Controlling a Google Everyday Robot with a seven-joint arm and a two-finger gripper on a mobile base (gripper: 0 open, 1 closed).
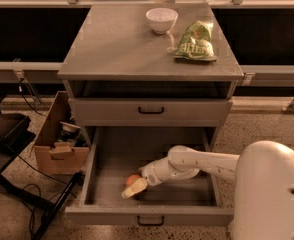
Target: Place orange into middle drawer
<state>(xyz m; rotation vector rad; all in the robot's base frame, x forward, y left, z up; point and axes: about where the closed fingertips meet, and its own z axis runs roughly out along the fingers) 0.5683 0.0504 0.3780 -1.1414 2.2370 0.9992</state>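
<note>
The orange point(132, 179) is small and round. It lies low inside the middle drawer point(187, 215), the grey cabinet's bottom drawer, which is pulled fully out, near its front left part. My gripper point(134, 188) reaches into the drawer from the right on a white arm point(197, 164). It sits right against the orange, just in front of it and below it in the picture. Part of the orange is hidden behind the gripper.
The drawer front above point(151, 111) is closed. A white bowl point(161, 20) and a green chip bag point(196, 42) lie on the cabinet top. A cardboard box point(57, 144) stands on the floor to the left, by black equipment point(7, 134). My white body point(272, 194) is at the right.
</note>
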